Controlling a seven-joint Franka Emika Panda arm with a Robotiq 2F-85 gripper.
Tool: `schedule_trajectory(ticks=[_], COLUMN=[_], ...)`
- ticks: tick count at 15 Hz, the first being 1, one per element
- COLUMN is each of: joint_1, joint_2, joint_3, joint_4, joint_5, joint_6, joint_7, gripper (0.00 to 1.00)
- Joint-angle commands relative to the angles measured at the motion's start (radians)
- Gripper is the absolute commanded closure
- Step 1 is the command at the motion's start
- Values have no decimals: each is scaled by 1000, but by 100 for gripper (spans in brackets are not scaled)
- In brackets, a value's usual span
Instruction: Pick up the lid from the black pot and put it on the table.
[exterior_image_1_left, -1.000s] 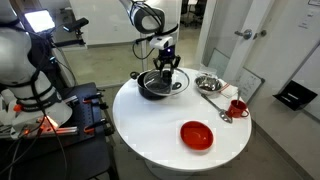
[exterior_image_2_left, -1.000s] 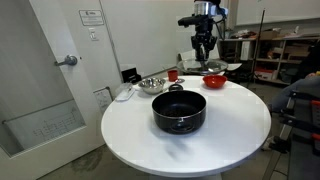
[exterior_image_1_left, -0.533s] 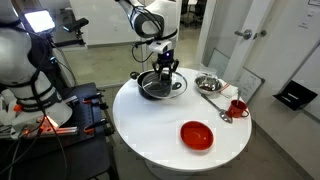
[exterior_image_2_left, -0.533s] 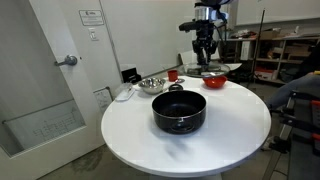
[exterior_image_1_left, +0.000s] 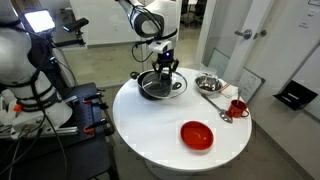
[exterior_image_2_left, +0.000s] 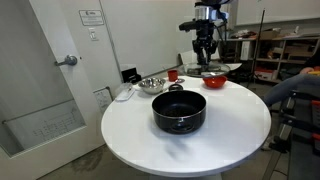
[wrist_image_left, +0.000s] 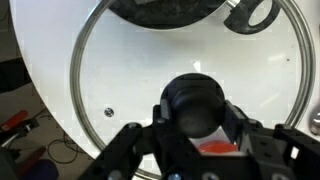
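Note:
My gripper (wrist_image_left: 197, 108) is shut on the dark knob of the clear glass lid (wrist_image_left: 110, 70) and holds it level in the air. In both exterior views the gripper (exterior_image_1_left: 166, 68) (exterior_image_2_left: 205, 52) hangs over the round white table (exterior_image_1_left: 150, 130) (exterior_image_2_left: 135, 140), with the lid (exterior_image_1_left: 179, 86) (exterior_image_2_left: 222, 68) under it. The black pot (exterior_image_1_left: 148, 88) (exterior_image_2_left: 178, 112) stands open on the table, beside and below the lid. In the wrist view the pot (wrist_image_left: 165, 10) shows at the top edge, partly behind the lid's rim.
A red bowl (exterior_image_1_left: 197, 134) (exterior_image_2_left: 214, 81) sits on the table and shows through the glass in the wrist view. A shiny steel bowl (exterior_image_1_left: 208, 83) (exterior_image_2_left: 151, 84), a red cup (exterior_image_1_left: 237, 107) (exterior_image_2_left: 173, 75) and a metal ladle (exterior_image_1_left: 220, 106) lie near one edge.
My gripper with the lid has sunk slightly since one second ago. Nothing has visibly moved in the last half second.

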Motion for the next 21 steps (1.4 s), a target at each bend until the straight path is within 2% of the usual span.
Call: schedule_trajectory(ticks=[1, 4, 7, 13, 21], joint_1=[-56, -91, -110, -58, -38], joint_2=[-1, 4, -2, 37, 120], joint_3=[-55, -96, -103, -72, -96], joint_4=[-18, -18, -24, -29, -19], joint_5=[39, 53, 69, 36, 25], joint_6=[19, 24, 17, 23, 27], joint_7=[52, 94, 93, 151, 219], gripper=[74, 74, 74, 74, 74])
